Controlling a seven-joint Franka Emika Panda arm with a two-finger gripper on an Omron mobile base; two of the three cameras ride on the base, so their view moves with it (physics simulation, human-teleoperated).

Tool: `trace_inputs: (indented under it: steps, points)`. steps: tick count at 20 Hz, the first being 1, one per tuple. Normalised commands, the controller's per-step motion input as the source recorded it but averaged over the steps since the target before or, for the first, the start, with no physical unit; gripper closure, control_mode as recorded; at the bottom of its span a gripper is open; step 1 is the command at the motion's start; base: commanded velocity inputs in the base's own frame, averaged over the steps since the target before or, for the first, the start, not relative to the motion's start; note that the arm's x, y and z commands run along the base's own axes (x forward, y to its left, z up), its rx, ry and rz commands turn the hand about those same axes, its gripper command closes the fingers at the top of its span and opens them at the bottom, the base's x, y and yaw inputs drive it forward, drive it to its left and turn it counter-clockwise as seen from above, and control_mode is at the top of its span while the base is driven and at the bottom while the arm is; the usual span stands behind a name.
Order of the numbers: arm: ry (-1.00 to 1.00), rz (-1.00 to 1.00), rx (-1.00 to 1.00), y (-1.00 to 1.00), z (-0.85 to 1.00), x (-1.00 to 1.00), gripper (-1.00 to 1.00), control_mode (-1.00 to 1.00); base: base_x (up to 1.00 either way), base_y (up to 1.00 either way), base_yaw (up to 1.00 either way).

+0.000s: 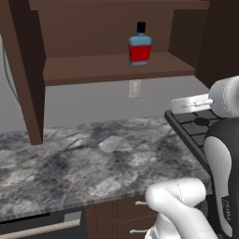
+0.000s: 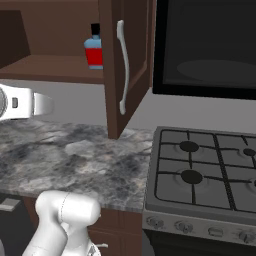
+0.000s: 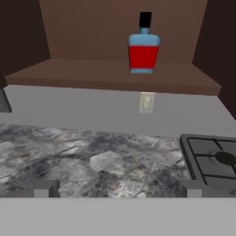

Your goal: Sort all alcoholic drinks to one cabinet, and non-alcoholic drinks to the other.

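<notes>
Bottle (image 1: 140,46), one, on cabinet shelf (image 1: 93,67)

A home kitchen: marble-look counter (image 1: 93,158), gas stove (image 2: 205,175), dark wood wall cabinet (image 1: 112,65), wall outlet (image 1: 135,88).

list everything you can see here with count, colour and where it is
squat square blue bottle with red label and black cap: one, upright on the open cabinet's shelf
dark brown wooden wall cabinet: one, above the counter, both doors swung open
slim silver bar handle: one, vertical on the right door
grey marbled stone counter: one, below the cabinet
white wall outlet: one, on the grey wall under the shelf
black gas stove: one, right of the counter
black microwave: one, above the stove
dark brown low drawers: short silver handles, under the counter
gripper: one, dark fingertips, open, above the counter, facing the bottle
</notes>
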Motion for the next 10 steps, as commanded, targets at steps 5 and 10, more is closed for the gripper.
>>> trace_inputs:
  steps: [5,10]
  points:
    - [0.0,0.0,0.0,0.0,0.0,0.0,-1.0,1.0,-0.43,-0.2,-0.05]
    - [0.0,0.0,0.0,0.0,0.0,0.0,-1.0,1.0,-0.6,-0.24,-0.04]
